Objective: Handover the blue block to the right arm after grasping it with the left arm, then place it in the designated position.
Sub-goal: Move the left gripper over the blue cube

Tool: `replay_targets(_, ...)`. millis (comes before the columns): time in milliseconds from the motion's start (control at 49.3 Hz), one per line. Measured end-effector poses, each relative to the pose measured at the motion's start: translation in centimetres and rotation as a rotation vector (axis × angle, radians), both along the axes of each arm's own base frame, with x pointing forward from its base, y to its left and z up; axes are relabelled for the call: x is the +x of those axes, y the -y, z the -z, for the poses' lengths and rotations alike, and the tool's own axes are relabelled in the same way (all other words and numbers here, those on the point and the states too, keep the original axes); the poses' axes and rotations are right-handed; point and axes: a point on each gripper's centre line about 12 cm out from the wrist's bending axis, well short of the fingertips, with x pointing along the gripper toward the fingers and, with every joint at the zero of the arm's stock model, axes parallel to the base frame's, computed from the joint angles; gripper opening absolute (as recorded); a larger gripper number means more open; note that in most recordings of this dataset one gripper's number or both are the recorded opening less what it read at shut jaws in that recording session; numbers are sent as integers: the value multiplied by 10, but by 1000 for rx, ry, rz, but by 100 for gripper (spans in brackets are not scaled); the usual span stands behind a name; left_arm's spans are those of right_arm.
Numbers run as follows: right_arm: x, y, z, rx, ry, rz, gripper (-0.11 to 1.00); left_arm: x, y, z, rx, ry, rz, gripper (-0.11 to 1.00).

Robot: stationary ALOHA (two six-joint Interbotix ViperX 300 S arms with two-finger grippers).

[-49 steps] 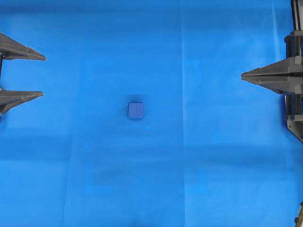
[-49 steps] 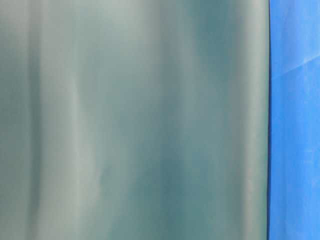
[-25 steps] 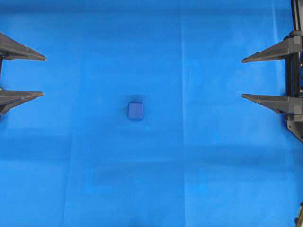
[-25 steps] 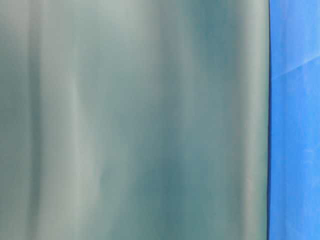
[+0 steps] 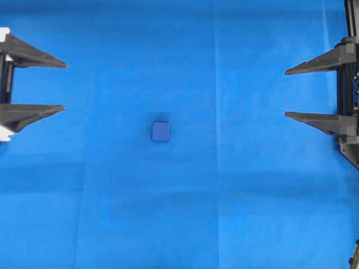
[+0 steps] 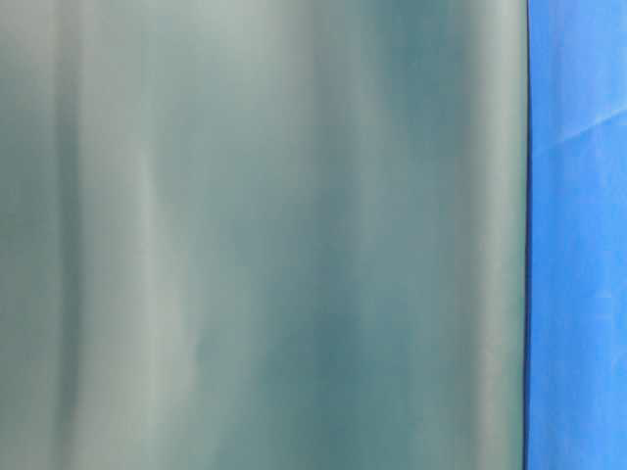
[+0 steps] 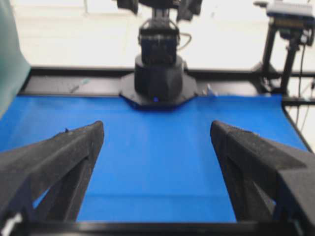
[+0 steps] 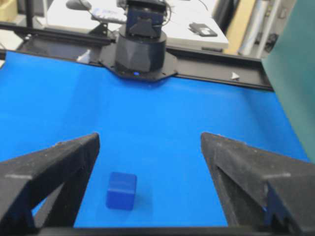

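The blue block [image 5: 160,131] lies alone on the blue cloth, a little left of the middle in the overhead view. The right wrist view also has the blue block [image 8: 121,191], low and left of centre, ahead of the fingers. My left gripper [image 5: 64,86] stands open at the left edge, well to the left of the block, nothing between its fingers. In the left wrist view the left gripper [image 7: 157,132] shows only bare cloth between its tips; the block is out of sight there. My right gripper [image 5: 285,93] stands open at the right edge, empty.
Blue cloth [image 5: 224,196] covers the whole table. The right arm's base [image 7: 158,78] and the left arm's base [image 8: 139,49] stand at opposite ends on a black frame. A green sheet [image 6: 265,235] fills most of the table-level view.
The right gripper went from shut to wide open a second ago. The left gripper has moved slightly right, toward the block, in the last half second. The block has not moved.
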Motion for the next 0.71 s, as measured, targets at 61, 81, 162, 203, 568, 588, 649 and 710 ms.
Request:
replay_targets(61, 0, 0, 0, 2, 0, 0, 97, 10, -1, -4, 2, 3, -3, 93)
replay_targets(81, 0, 0, 0, 2, 0, 0, 97, 13, -1, -6, 0, 3, -3, 93)
replay_targets(162, 0, 0, 0, 2, 0, 0, 97, 30, -1, -10, 0, -6, -5, 93)
replay_targets(203, 0, 0, 0, -2, 0, 0, 97, 39, -1, -12, 0, -14, -5, 93)
replay_targets(568, 0, 0, 0, 2, 0, 0, 97, 128, -2, -18, -5, -110, -4, 93)
replay_targets(588, 0, 0, 0, 2, 0, 0, 97, 133, -2, -17, -4, -120, -4, 93)
replay_targets(649, 1, 0, 0, 0, -2, 0, 97, 146, -2, -16, -4, -149, -5, 93)
replay_targets(710, 1, 0, 0, 2, -2, 2, 97, 158, -2, -11, -6, -190, -5, 93)
